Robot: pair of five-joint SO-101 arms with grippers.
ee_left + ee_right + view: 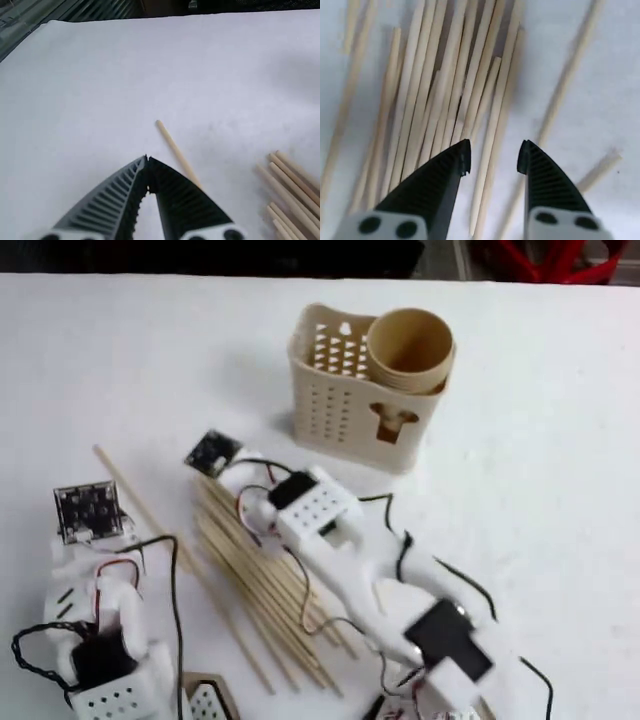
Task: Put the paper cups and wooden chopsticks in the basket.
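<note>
Paper cups sit in the basket; wooden chopsticks all lie on the tabletop, right gripper fingers spread over them, left gripper fingers pressed together

A white tabletop takes up nearly the whole high view. It is matte, faintly mottled and evenly lit, with only soft, pale shadows on it. Its far edge runs straight across the top of that view. Beyond the edge lies a dark band, too dim to make out. Towards the right of the band stands a narrow pale strip, and just beside it are parts of a red frame. In the left wrist view the same far edge meets grey slatted surfaces at one end, a brownish piece midway and dark mesh at the other end — all of it past the edge.
</note>
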